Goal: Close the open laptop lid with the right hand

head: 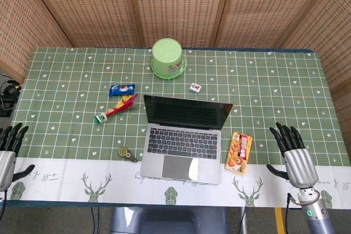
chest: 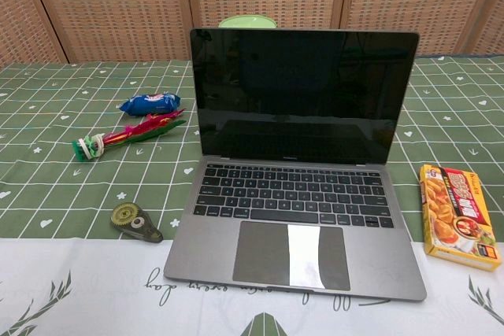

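Note:
An open grey laptop [head: 182, 142] sits at the table's near middle, its dark screen [chest: 303, 94] standing upright and facing me. In the chest view the keyboard and trackpad [chest: 291, 254] fill the centre. My right hand [head: 294, 152] hovers at the table's near right edge, fingers spread and empty, well to the right of the laptop. At the near left edge is my left hand [head: 9, 149], fingers apart, holding nothing. Neither hand shows in the chest view.
A yellow snack box [head: 239, 152] lies between the laptop and my right hand. Left of the laptop are a tape dispenser [head: 127, 154], a red-green feathered toy [head: 117, 109] and a blue packet [head: 122, 89]. Behind stand a green bucket [head: 168, 58] and a small white box [head: 196, 87].

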Available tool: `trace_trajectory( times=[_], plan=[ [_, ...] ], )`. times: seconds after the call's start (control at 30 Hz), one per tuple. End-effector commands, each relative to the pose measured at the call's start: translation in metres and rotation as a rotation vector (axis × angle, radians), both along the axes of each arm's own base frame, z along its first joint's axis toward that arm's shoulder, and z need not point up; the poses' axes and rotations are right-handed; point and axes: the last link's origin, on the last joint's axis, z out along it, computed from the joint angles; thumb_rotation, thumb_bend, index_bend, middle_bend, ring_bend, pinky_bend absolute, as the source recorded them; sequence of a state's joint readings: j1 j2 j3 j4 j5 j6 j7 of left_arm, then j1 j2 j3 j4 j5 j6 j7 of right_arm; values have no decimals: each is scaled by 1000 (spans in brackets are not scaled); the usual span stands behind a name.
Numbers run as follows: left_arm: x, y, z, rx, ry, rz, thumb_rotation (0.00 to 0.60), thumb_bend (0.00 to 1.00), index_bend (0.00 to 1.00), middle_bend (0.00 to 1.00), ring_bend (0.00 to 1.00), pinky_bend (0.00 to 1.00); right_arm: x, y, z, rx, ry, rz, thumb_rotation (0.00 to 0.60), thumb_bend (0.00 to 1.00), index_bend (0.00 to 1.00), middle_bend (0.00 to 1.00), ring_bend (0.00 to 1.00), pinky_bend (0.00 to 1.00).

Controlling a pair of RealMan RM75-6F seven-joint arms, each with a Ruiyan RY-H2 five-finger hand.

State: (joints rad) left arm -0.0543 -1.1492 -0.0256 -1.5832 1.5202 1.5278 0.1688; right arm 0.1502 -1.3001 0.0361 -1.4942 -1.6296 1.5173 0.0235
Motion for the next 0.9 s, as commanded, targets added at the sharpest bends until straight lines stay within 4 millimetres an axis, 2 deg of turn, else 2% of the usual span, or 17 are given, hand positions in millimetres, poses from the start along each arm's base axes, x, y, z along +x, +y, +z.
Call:
trace_trajectory(
  times=[0.03,0.57,0.73,0.9],
  plan=[
    [0,0,0,0,0,0,600,0,0,0,0,0,0,0,0,0,0,0,600,191,0,0,0,0],
    [2,1,2,9,-4,-8,600,0,0,0,0,0,2,-1,0,8,-22,-1,600,191,0,0,0,0],
    [0,1,3,11,-2,-2,600,0,0,0,0,0,7,-2,-4,48,-80,1,600,190,0,0,0,0],
    [0,1,3,14,-2,0,600,0,0,0,0,0,21,-14,-7,89,-195,2,600,193,0,0,0,0]
  ],
)
